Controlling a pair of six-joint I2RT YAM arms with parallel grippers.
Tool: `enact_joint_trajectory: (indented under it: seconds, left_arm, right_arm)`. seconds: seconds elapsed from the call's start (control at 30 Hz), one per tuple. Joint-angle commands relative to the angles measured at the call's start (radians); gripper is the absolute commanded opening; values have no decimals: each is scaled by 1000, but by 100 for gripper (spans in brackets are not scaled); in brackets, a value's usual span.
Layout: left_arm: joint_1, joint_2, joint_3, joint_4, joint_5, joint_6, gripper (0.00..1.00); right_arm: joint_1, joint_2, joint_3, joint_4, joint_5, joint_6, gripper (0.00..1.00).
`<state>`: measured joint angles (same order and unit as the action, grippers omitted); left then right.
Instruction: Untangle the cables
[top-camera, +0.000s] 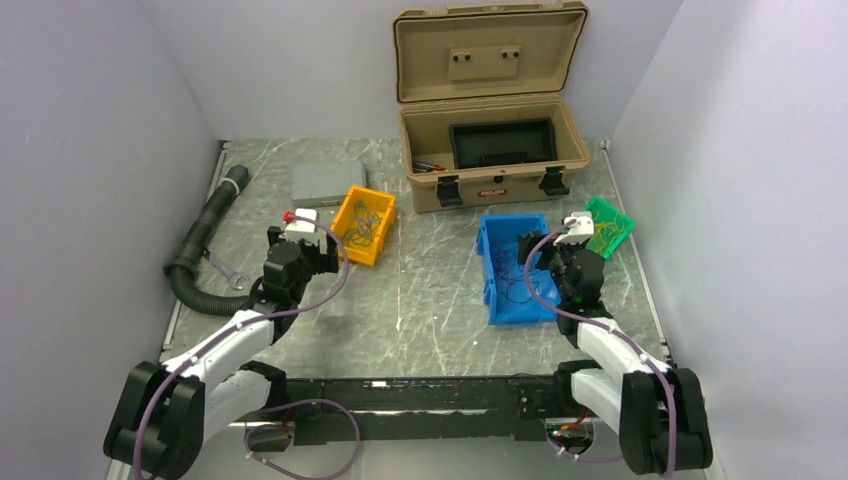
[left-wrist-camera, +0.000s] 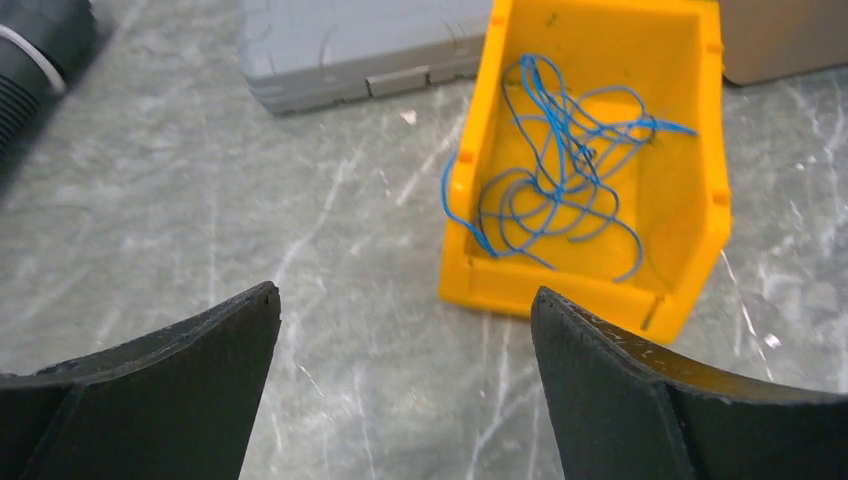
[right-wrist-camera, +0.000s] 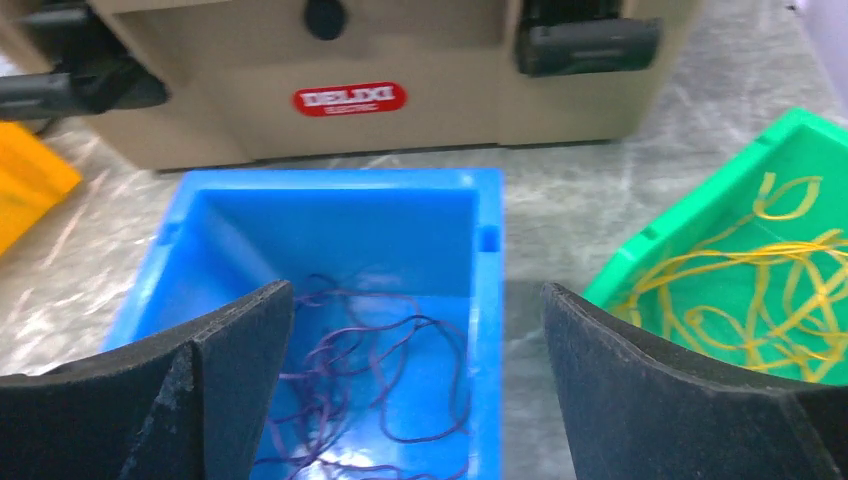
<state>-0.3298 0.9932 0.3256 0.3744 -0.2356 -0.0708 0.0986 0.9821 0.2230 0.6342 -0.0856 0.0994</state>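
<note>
Lighting in the top view was bright, even and diffuse from overhead, leaving only a soft shadow on the table (top-camera: 430, 300) near the left arm (top-camera: 240, 335) and no hard glare. The left wrist view was reasonably sharp. The right wrist view was softer, with the cables (right-wrist-camera: 385, 328) in the blue bin (right-wrist-camera: 330, 215) faintly smeared but the right gripper (right-wrist-camera: 417, 290) edges fairly sharp.
</note>
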Motion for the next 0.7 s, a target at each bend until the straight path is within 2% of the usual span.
enact_joint_trajectory:
  seconds: [0.0,0.13,0.17,0.3,0.37,0.43,0.53,0.6,0.67]
  left_arm:
    - [16,29,39,172,-60,109,97]
    - [65,17,-23,315,-47,157,99]
    - [72,16,-30,319,-57,160,99]
    - [98,39,-106,409,-87,170,99]
    - [137,70,-165,530,-60,141,99]
    - [165,89,-158,513,-53,121,99]
    - [181,124,-130,487,-36,118,100]
    - [189,139,-106,457,-57,106,99]
    - [203,149,-93,442,-60,100,99]
  right_arm:
    - [-58,75,-14,177,36,-60,95]
    - [-93,252,-77,442,150,-66,96]
    - [-94,248,-57,398,138,-76,96]
    - [-154,323,-62,489,105,-61,96]
    - [-163,396,-90,611,118,-47,96]
    - [-164,488,-103,735,125,-37,95]
    - [-168,465,-56,584,121,-35,95]
    - [-168,492,-46,618,106,-42,96]
    - [-168,480,-13,521,94,-45,100]
